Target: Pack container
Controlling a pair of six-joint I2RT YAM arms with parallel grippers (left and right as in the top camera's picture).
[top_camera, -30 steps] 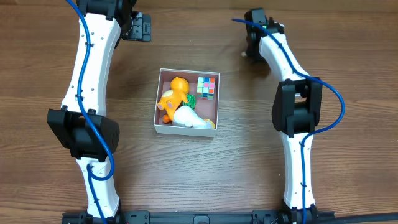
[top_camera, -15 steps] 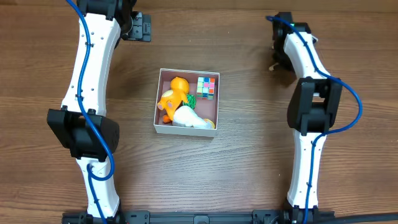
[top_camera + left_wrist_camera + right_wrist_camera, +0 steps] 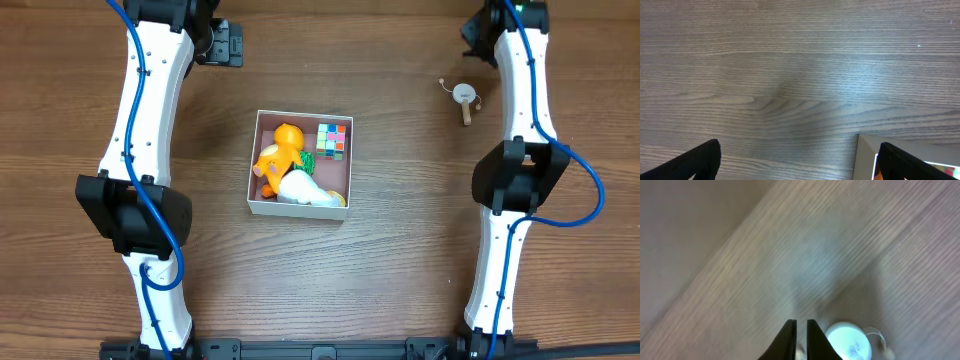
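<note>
Your right tool point(image 3: 801, 326), pressed together and empty, retreating far right of container point(image 3: 296, 209), leaving white round item point(image 3: 462, 95) unpacked; left tool point(image 3: 800, 160) spread.

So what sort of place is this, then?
Probably a robotics lab test bench rather than a home. A white left arm and right arm reach over a wood-grain table. A container of small toys sits between them.
</note>
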